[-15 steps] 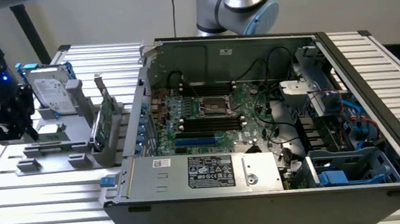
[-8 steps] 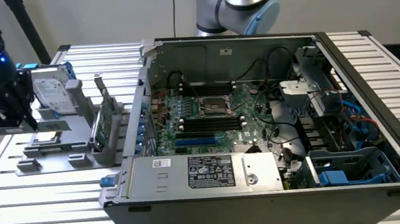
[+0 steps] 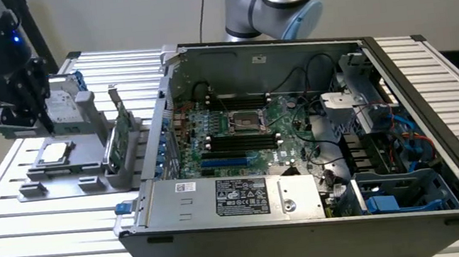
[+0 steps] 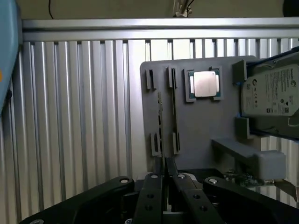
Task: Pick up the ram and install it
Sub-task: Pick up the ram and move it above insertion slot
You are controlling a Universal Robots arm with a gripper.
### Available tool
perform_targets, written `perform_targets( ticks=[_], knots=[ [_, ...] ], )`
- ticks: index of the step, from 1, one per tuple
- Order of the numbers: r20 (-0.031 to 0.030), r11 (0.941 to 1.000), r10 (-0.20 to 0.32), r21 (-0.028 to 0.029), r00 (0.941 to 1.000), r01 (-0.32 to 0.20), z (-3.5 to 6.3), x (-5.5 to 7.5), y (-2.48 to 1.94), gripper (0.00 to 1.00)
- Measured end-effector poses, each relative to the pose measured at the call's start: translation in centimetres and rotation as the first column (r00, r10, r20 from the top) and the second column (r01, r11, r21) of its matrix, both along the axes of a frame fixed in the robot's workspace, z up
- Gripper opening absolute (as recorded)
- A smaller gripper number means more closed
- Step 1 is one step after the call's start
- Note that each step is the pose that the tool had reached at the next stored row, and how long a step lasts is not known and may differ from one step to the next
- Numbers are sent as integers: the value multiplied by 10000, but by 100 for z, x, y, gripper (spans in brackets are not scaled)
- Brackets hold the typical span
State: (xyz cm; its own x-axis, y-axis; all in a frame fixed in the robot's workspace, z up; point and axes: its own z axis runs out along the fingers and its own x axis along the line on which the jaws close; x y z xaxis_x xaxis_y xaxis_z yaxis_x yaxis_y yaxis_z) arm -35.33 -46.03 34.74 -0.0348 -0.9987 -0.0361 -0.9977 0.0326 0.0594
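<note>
We find the gripper [image 3: 17,123] closed to a narrow gap on the ram [image 3: 9,128], a thin green stick held level at the fingertips, raised above the grey parts tray [image 3: 70,176]. A processor [image 3: 53,152] and a hard drive [image 4: 271,91] sit on that tray. The open computer case [image 3: 222,230] stands to the exterior view's right.

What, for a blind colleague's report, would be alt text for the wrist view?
The gripper, shut on the ram seen edge-on, hangs above a grey parts tray holding a processor and hard drive, on a ribbed metal table.
</note>
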Motion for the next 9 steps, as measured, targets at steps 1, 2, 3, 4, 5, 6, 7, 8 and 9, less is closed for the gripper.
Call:
perform_targets(
  ticks=[1,2,3,4,5,6,7,8,9],
  knots=[
    [-14,10000,0,3,10000,0,45,45,-1,14],
    [-28,10000,1,8,10000,-1,89,95,-1,14],
    [-41,10000,0,9,10000,0,123,139,-2,14],
    [-53,10000,0,11,10000,0,156,184,-2,14],
    [-63,10000,0,13,10000,0,187,229,-3,14],
    [-71,10000,0,15,10000,0,216,274,-3,14],
    [-77,10000,0,22,10000,0,238,319,-4,14],
    [-81,10000,0,31,10000,0,254,364,-4,14],
    [-83,10000,0,43,10000,0,269,413,-4,14]
  ],
)
